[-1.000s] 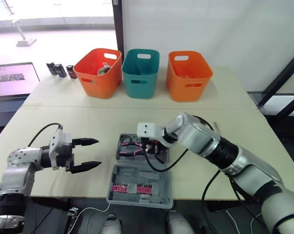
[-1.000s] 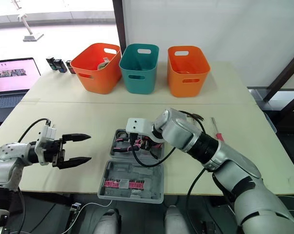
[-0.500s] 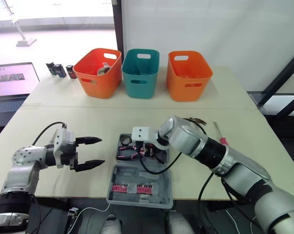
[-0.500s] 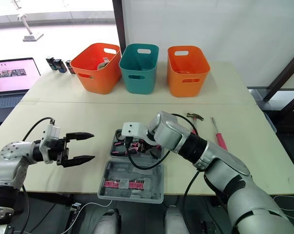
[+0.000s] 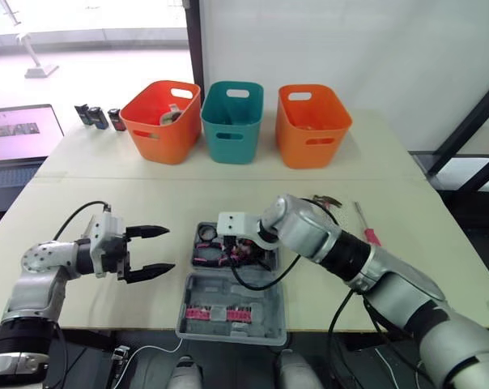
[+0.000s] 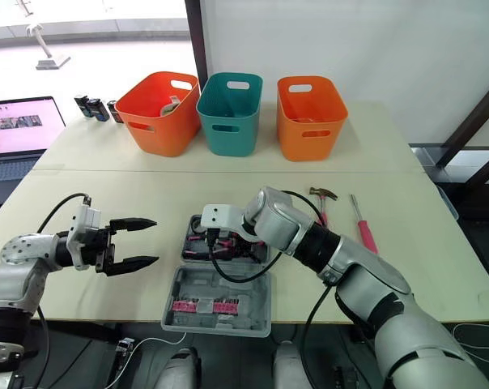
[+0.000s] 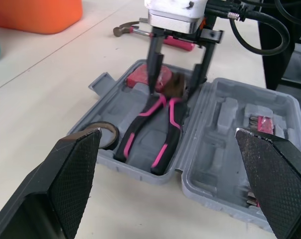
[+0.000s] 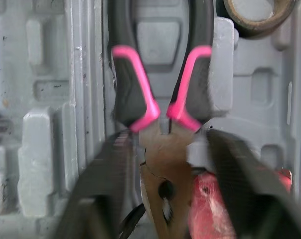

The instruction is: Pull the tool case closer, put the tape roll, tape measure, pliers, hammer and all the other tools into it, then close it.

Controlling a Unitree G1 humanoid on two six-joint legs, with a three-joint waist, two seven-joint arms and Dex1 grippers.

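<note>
The grey tool case (image 5: 232,312) lies open at the table's near edge. In its far half lie the pink-and-black pliers (image 7: 155,117), the tape roll (image 7: 103,134) and a red tape measure (image 7: 140,77). My right gripper (image 7: 175,84) stands open, pointing down into the case, one finger on each side of the pliers' head (image 8: 160,164). My left gripper (image 5: 165,250) hovers open and empty just left of the case. On the table to the right of the case lie the hammer (image 6: 324,194) and a pink-handled screwdriver (image 6: 362,227).
Two orange bins (image 5: 162,120) (image 5: 311,126) and a teal bin (image 5: 232,120) stand in a row at the back. A laptop (image 5: 18,134) and small dark items (image 5: 99,117) sit at the far left. The case's near half (image 7: 260,124) holds pink bits.
My right gripper has shifted a little left over the case, and the hammer now shows behind its arm. My left gripper has edged slightly toward the case.
</note>
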